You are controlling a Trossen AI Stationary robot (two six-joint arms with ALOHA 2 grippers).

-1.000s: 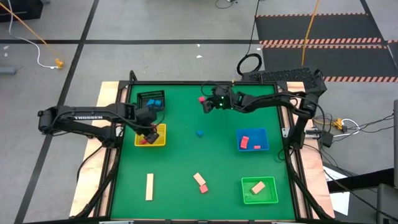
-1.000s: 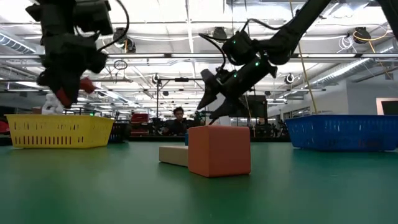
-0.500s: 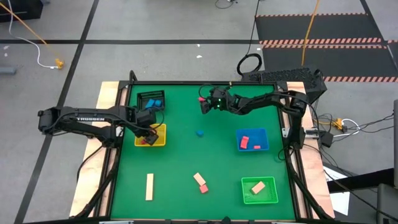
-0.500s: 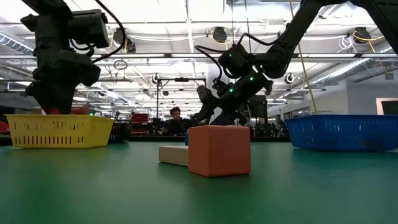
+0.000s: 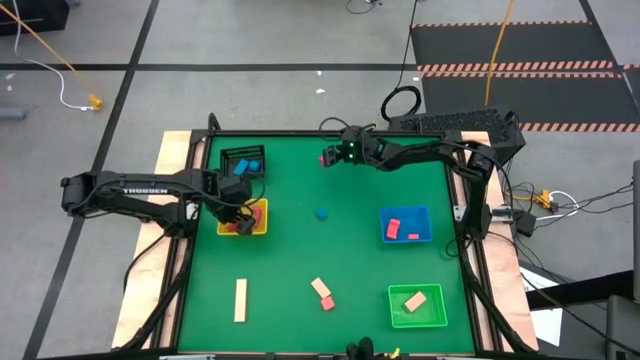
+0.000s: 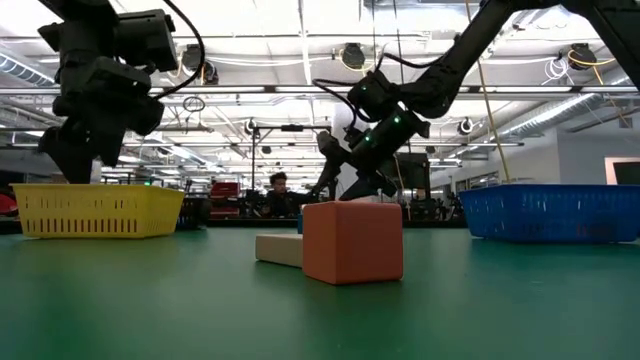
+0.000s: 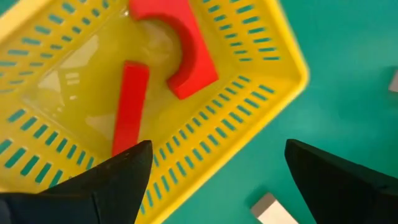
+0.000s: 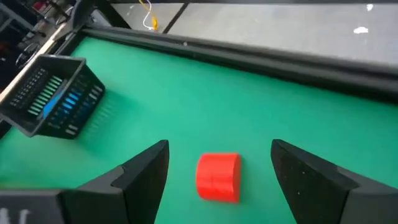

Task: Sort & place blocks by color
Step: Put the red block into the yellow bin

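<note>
Over yellow tray [image 7: 273, 68], left gripper [image 7: 214, 180] gapes.

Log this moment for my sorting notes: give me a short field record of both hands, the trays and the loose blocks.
left hand: open, above the yellow slotted plastic tray
yellow tray contents: red arch-shaped block, red bar block
right hand: open, lined up on the red rounded block on the green table
blue plastic tray: two red blocks
green plastic tray: one tan block
loose: small blue block, tan bar
</note>
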